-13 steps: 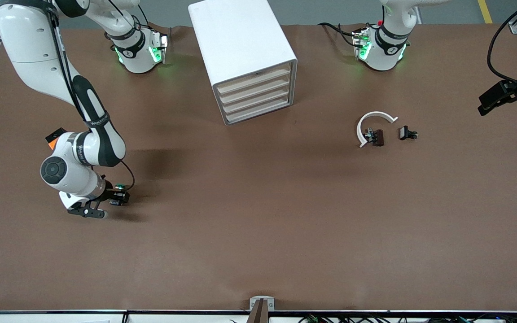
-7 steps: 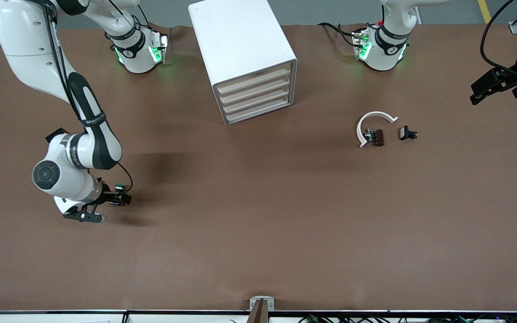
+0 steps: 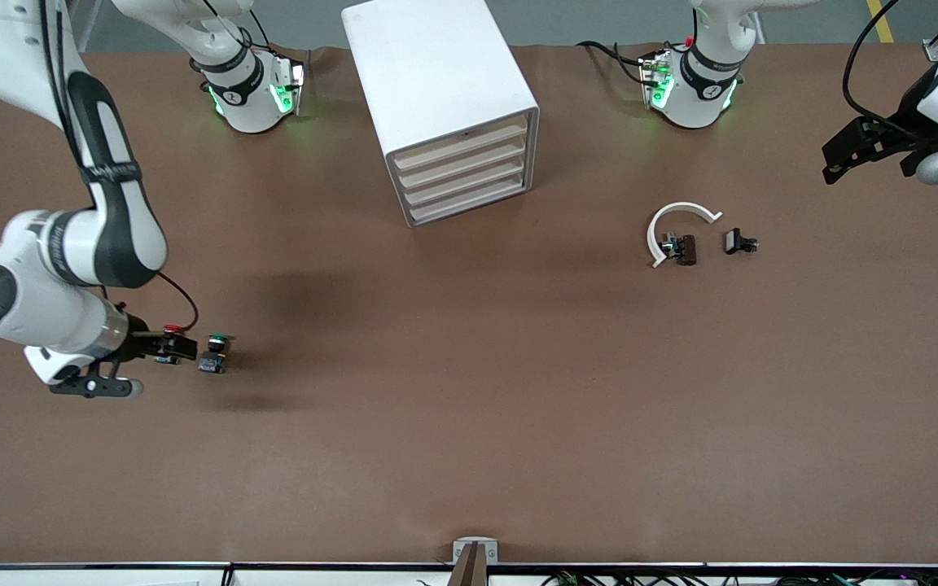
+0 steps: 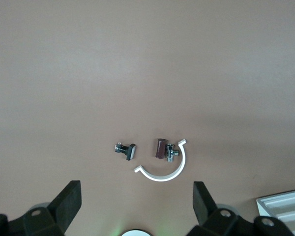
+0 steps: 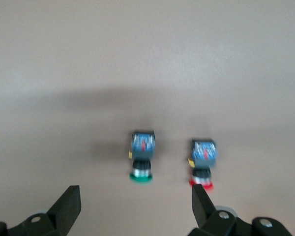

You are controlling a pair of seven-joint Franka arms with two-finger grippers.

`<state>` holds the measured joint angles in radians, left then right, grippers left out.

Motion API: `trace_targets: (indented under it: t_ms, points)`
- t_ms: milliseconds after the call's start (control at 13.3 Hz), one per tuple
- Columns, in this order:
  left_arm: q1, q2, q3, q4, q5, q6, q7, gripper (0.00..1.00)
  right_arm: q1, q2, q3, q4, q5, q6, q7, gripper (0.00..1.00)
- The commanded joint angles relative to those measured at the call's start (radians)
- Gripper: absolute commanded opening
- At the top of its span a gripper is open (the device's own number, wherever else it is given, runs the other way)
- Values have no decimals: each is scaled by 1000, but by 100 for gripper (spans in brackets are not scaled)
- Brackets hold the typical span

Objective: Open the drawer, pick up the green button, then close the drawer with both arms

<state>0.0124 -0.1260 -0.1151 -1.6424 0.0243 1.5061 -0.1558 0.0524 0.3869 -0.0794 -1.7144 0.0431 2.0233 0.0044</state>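
Now the right pincer (image 3: 161,348) hangs released over the table (image 3: 469,423) at the right arm's end, its fingers (image 5: 69,206) spread and clear of everything. Just beside it lies the green-capped button (image 3: 212,356) on its side, with a red-capped button (image 3: 169,332) close by. The cabinet (image 3: 444,106) stands well apart, every drawer (image 3: 461,146) shut. The left pincer (image 3: 864,146) hangs released above the table near a white arc (image 3: 677,220).

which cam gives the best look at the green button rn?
Right wrist view: the green button sits mid-frame, cap and body both visible, beside the red button. Front view shows it only as a tiny speck on the table near the right gripper. Left wrist view doesn't show it.
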Motion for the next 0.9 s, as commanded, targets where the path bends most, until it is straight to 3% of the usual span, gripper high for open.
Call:
trace_targets:
  t_ms: [0, 375, 825]
  points:
    - [3, -26, 3, -20, -26, -6, 35, 100, -9, -59, 10, 105, -46, -218, -10, 100]
    - [4, -21, 3, -16, -26, -4, 41, 100, -39, -66, 9, 306, -63, -507, -75, 100]
    - [1, 6, 3, -14, -26, -4, 41, 100, -88, -63, 9, 453, -49, -592, -43, 100]
